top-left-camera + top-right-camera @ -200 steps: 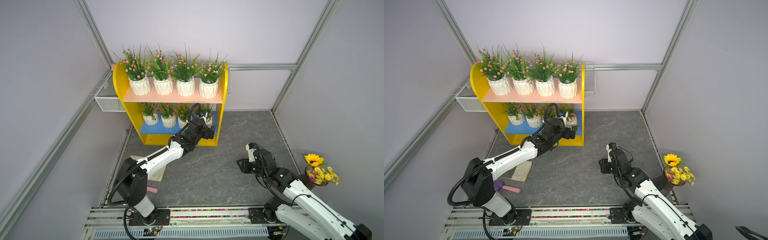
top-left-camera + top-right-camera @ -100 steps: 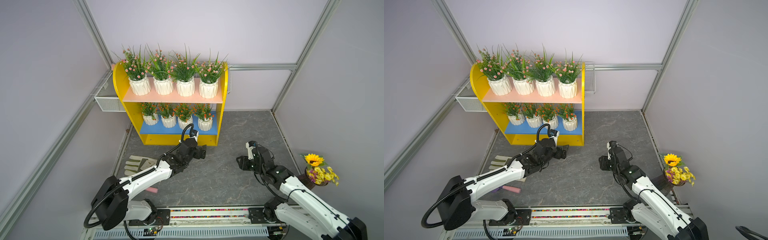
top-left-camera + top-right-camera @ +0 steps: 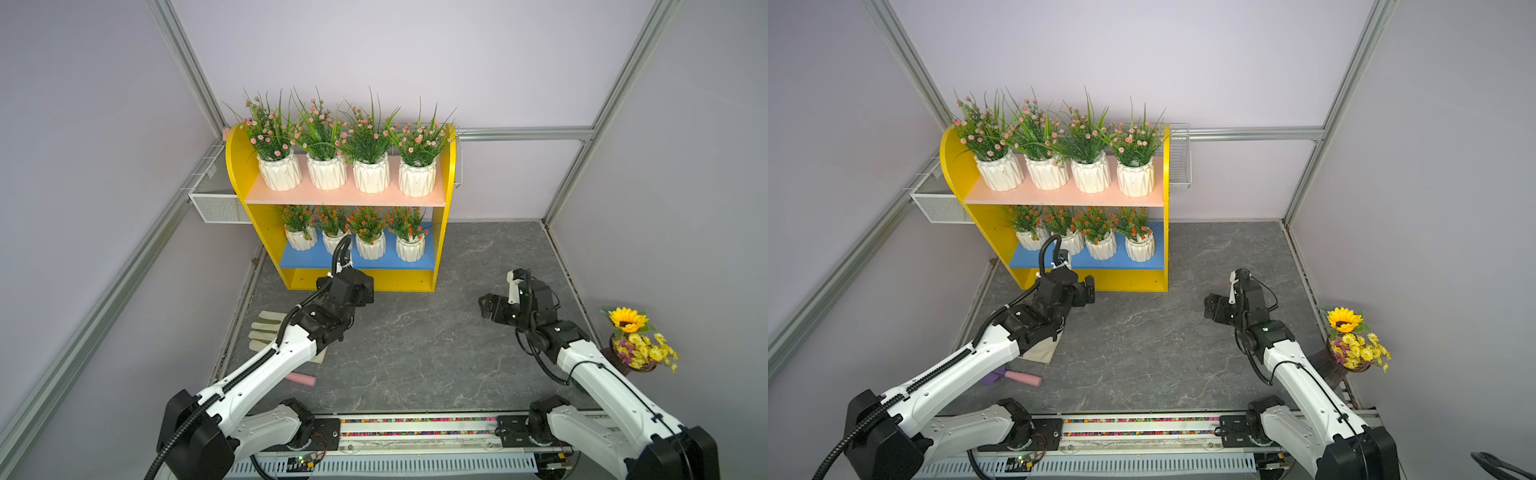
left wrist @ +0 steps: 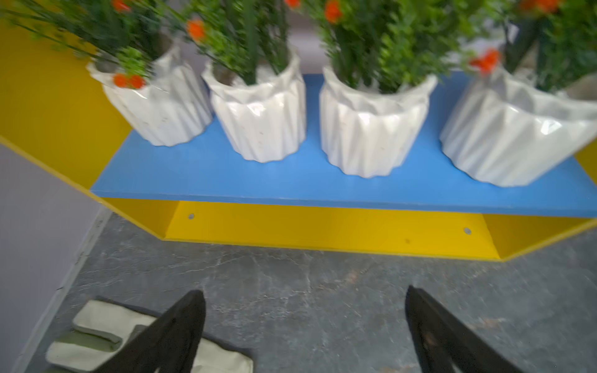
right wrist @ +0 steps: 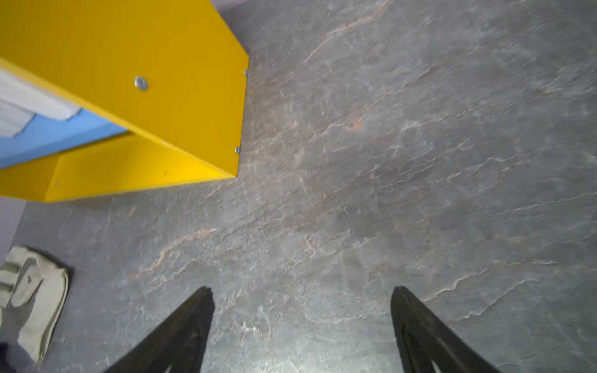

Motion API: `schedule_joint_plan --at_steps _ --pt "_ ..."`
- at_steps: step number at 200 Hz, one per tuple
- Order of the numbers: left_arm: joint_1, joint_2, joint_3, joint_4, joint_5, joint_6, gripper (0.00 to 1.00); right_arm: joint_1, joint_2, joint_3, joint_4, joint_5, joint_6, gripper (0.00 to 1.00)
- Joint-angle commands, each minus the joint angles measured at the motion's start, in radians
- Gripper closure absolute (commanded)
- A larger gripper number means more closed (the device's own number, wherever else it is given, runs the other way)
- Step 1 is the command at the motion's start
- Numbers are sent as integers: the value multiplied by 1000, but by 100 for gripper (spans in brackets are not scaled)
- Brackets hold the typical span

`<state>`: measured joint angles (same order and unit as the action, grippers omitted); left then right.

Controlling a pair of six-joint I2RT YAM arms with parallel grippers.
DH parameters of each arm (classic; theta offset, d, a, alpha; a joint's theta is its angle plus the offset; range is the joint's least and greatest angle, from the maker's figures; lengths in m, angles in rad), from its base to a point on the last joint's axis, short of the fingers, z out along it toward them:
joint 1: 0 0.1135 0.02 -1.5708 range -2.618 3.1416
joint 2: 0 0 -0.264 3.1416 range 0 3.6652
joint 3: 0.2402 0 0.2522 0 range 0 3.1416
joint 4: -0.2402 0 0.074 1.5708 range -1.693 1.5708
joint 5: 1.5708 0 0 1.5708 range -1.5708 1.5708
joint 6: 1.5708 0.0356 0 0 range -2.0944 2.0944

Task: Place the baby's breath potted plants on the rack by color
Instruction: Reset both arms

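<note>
floor centre: grey floor (image 3: 415,340) bare between left arm (image 3: 270,365) and right arm (image 3: 602,382); open lane to the rack (image 3: 239,166) front.
upper board (image 3: 345,198): four pink-flowered pots (image 3: 370,176) side by side, slits only between; thin bare front strip.
lower board (image 4: 290,184): four orange-flowered pots (image 4: 371,135), narrow gaps; front strip bare; upper board caps headroom.
rack base: left gripper (image 4: 305,300) just ahead of it.
left floor: glove (image 3: 266,328) and pink cylinder (image 3: 301,378), partly under left arm.
right floor: bare beside the rack; sunflower bouquet (image 3: 631,340) at the right wall (image 3: 685,187).
walls: mesh basket (image 3: 216,208) just beside rack's left panel; second basket (image 3: 1179,153) behind its top right corner.
</note>
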<state>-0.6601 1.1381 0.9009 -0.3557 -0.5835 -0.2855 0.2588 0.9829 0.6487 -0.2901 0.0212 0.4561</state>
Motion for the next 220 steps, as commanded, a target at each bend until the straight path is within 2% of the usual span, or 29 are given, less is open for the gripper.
schedule_joint_plan --at_steps 1,13,28,42,73,99,122,151,179,202,213,220 --pt "30 -18 62 -81 -70 18 1 -48 4 42 8 6 -23 12" --pt "50 -30 45 -55 -153 37 1 -105 5 42 9 28 -23 12" --pt "104 -65 -6 13 -163 64 1 -162 23 52 -3 53 -27 11" --pt "183 -103 -58 72 -114 81 1 -200 49 49 25 40 -62 12" --pt "410 -167 -171 155 40 43 1 -230 62 -26 166 199 -98 12" --pt "536 -189 -305 337 103 45 1 -268 62 -106 330 198 -156 11" --pt "560 -138 -443 624 85 86 1 -311 123 -117 393 187 -188 12" --pt "564 6 -579 1007 55 169 1 -317 179 -182 552 215 -226 12" --pt "571 156 -546 1064 104 182 1 -318 273 -240 766 191 -291 11" --pt "573 274 -528 1143 141 186 1 -320 339 -322 1036 170 -322 12" --pt "572 329 -521 1183 183 205 1 -315 354 -322 1073 158 -370 11" --pt "572 352 -518 1195 247 236 1 -314 384 -327 1126 159 -380 11"
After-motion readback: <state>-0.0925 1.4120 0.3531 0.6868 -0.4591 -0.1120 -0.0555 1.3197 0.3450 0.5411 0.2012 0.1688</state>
